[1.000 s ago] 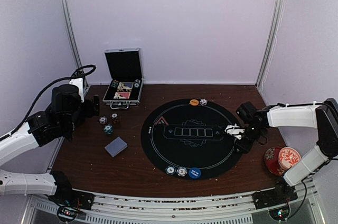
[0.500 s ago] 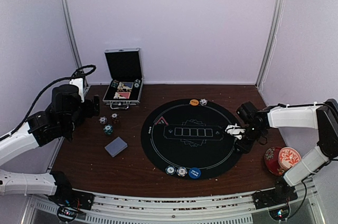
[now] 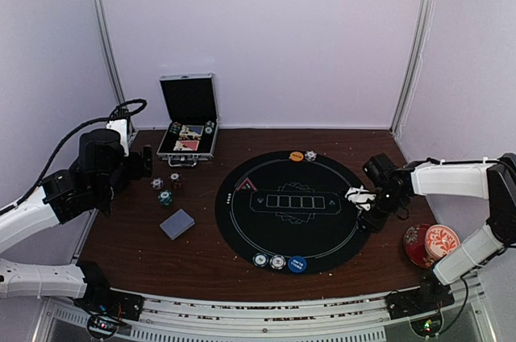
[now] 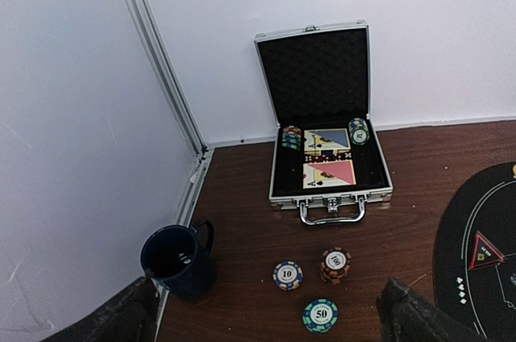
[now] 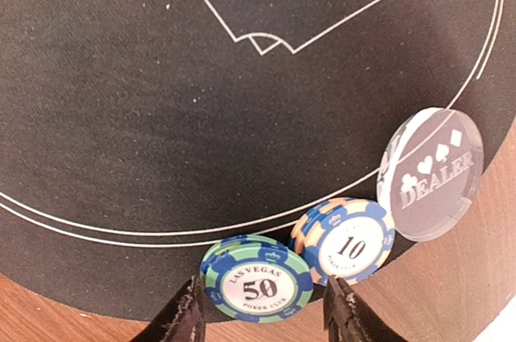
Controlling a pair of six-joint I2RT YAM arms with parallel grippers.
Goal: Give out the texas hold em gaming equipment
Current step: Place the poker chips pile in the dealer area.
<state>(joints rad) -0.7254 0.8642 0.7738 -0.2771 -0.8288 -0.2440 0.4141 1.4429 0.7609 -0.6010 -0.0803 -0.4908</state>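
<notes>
My right gripper (image 5: 266, 322) is open low over the right edge of the black round mat (image 5: 161, 100), also seen from above (image 3: 367, 211). A teal 50 chip (image 5: 256, 277) lies between its fingertips. A blue 10 chip (image 5: 343, 240) and a clear dealer button (image 5: 431, 174) lie beside it. My left gripper (image 4: 266, 334) is wide open and empty at the far left (image 3: 147, 161), above three chip piles: 10 (image 4: 288, 275), 100 (image 4: 335, 264), 50 (image 4: 321, 314). A grey-blue card deck (image 3: 177, 223) lies left of the mat. On the mat are a red triangle (image 3: 245, 185), an orange disc (image 3: 297, 156) and a blue disc (image 3: 297, 263).
An open aluminium case (image 4: 326, 128) with cards and chips stands at the back left. A navy mug (image 4: 177, 260) sits by the left wall. A red floral cup and saucer (image 3: 431, 243) stands at the front right. Two chips (image 3: 268, 260) lie at the mat's near edge.
My right arm has shifted very slightly at the mat's right edge. Nothing else has moved.
</notes>
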